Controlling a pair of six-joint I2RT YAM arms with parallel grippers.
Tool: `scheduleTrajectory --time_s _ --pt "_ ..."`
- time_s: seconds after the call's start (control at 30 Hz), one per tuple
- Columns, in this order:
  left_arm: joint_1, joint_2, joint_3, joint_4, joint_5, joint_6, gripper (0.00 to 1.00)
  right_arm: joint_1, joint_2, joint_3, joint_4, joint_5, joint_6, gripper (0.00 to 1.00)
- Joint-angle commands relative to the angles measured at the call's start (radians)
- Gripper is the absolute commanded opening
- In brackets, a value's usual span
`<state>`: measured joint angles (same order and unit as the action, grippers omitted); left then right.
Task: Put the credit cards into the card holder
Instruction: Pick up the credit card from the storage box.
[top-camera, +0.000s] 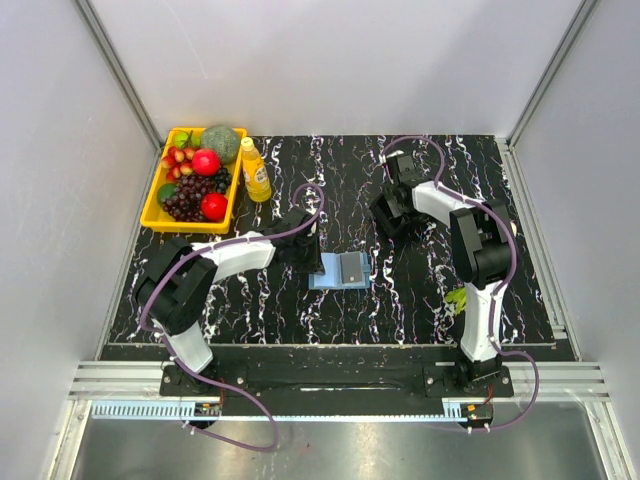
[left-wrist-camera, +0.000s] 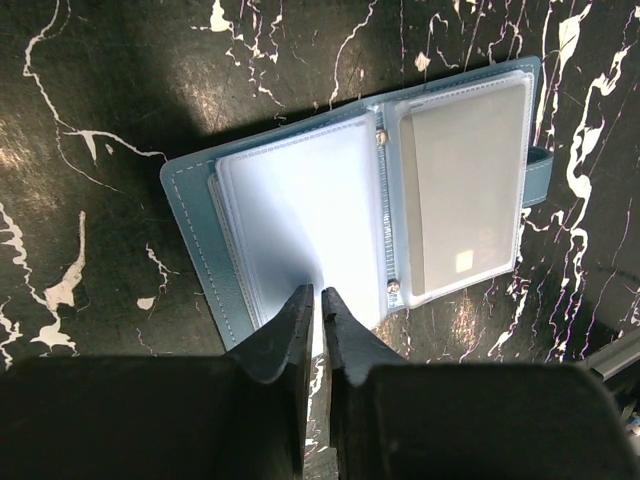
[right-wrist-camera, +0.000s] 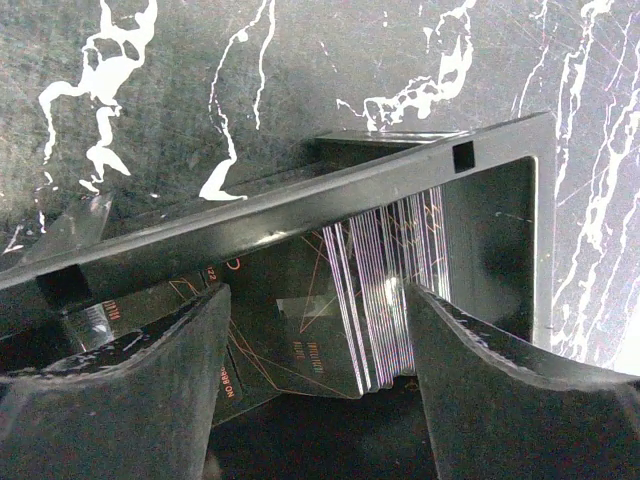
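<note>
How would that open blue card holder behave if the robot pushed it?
The card holder lies flat and open, so it would probably slide, not tip. Its clear sleeves look thin and glossy, likely floppy and slippery. The left hand is closed over one sleeve, not pinching it.

Overhead view and close, downward left wrist view share the card holder (left-wrist-camera: 290, 200).

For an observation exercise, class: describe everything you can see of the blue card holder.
The card holder is a blue, leather-like folding wallet with stitched edges, lying open, flat on the black marbled table. Clear plastic sleeves line it; one holds a grey card. The left gripper is closed above the other sleeve's edge.
</note>
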<state>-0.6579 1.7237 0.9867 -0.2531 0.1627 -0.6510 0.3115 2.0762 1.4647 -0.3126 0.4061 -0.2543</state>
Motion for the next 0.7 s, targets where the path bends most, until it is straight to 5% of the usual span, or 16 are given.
scheduleTrajectory --time_s 0.0,0.2,0.4,0.47,0.67 --pt "0.006 -0.001 0.035 0.012 0.023 0.014 0.12 -0.008 0.015 0.019 0.026 0.053 -0.007 0.72" --pt "0.007 0.004 0.032 0.014 0.023 0.013 0.12 -0.008 -0.008 0.017 0.024 0.040 0.006 0.41" --pt "0.009 0.014 0.032 0.015 0.034 0.013 0.12 -0.008 -0.039 0.022 -0.005 0.033 0.009 0.27" --pt "0.009 0.014 0.029 0.015 0.032 0.013 0.12 -0.008 -0.057 0.017 0.001 0.001 0.003 0.00" --pt "0.007 0.014 0.024 0.018 0.034 0.013 0.12 -0.008 -0.062 0.026 -0.005 0.017 0.024 0.04"
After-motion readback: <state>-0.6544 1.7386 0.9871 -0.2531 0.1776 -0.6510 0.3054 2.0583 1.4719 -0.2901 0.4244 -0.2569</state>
